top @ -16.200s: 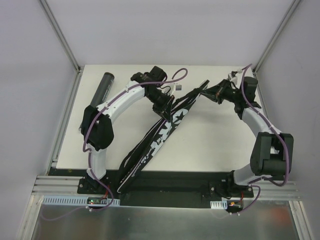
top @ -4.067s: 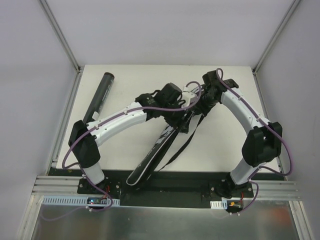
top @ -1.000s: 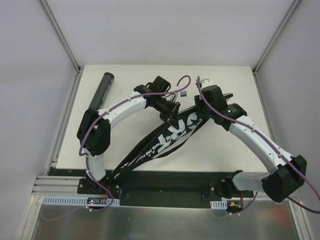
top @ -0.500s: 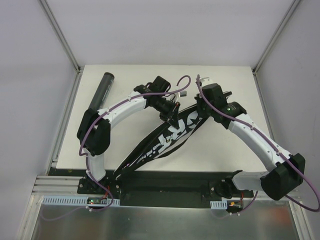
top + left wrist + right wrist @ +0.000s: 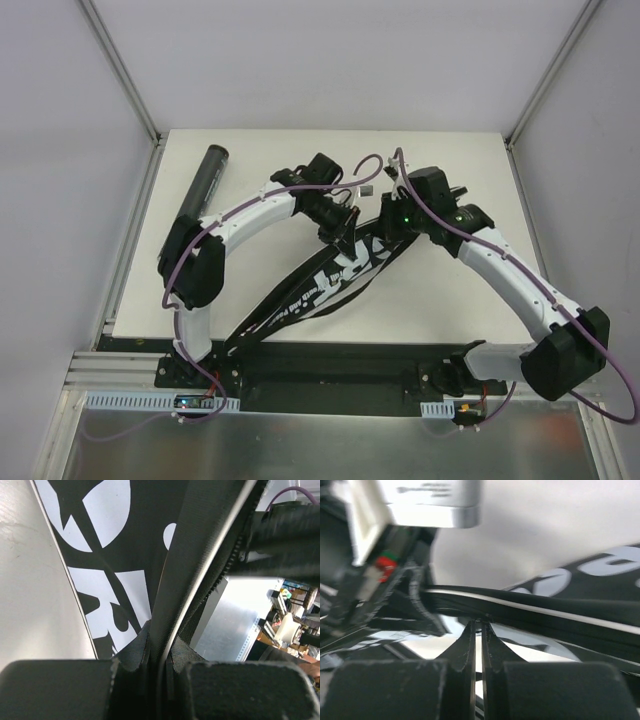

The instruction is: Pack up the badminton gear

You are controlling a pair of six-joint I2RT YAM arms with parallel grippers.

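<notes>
Clearly the left claw (image 5: 159, 652) is clamped tight on the bag (image 5: 320, 285): in its wrist view a fold of black cloth with a toothed zipper edge runs straight up from between the two fingers (image 5: 60, 690). White letters show on the panel just left of the claw.

Just to that claw's right is the right claw (image 5: 477, 630), at the same far end of the bag. Its fingers are pressed together with no gap, and the tips sit right under a black rim of the bag edged in a white line. I cannot tell whether any cloth or trim is caught between them.

From the two claws the bag stretches back diagonally toward the left arm's base, lying long and narrow on the table (image 5: 450, 290), with its lettered side up. Its mouth is pinched narrow at the claws, and what is inside it cannot be seen.

Well apart from both claws, off to the left beyond the left arm, the tube (image 5: 203, 183) lies flat along the table's left edge. Nothing touches it. Its contents cannot be told either.
</notes>
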